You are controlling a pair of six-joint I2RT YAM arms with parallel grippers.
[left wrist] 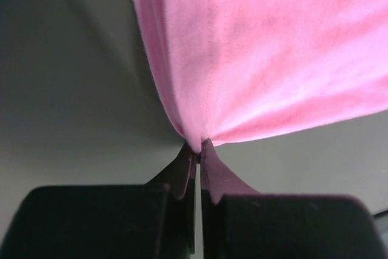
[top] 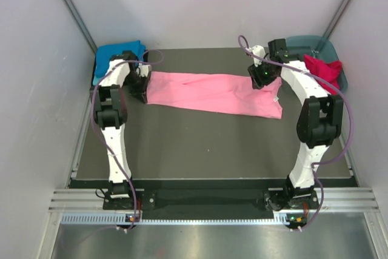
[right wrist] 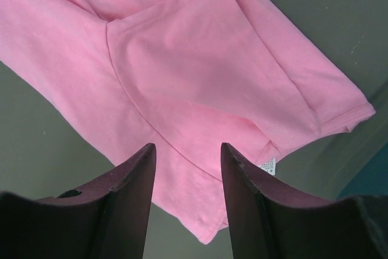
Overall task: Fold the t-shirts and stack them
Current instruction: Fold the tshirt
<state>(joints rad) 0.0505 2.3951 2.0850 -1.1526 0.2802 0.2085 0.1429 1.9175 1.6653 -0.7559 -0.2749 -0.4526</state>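
**Top external view.** The pink t-shirt (top: 212, 92) lies as a long, narrow folded strip along the far half of the tabletop (top: 212, 150), running from near the far-left corner towards the far-right corner. The left jaws are at its left end and the right jaws are over its right end. A blue t-shirt (top: 118, 56) sits in the far-left corner. A crimson t-shirt (top: 321, 68) lies in the tub (top: 333, 50) at the far-right corner.

**Left wrist view.** The left jaws are clenched on a small pinch of the pink t-shirt (left wrist: 273, 59). The cloth fans out from the pinch in tight pleats and is lifted slightly off the tabletop there.

**Right wrist view.** The right jaws are released and spread, with nothing between them. They hover over the pink t-shirt (right wrist: 200, 71) near its sleeve (right wrist: 339, 110) and care label (right wrist: 267, 165).

**Handling.**
- The fabric appears light, limp and thin. It will probably sag, crease and drag rather than hold a shape.
- It is not fragile.
- The folded layers may slide apart, so a grip should likely catch all layers at once.
- The best hold for the right jaws appears to be the hemmed edge or the corner at the right end, opposite the left pinch. This would keep the strip taut for the next fold.
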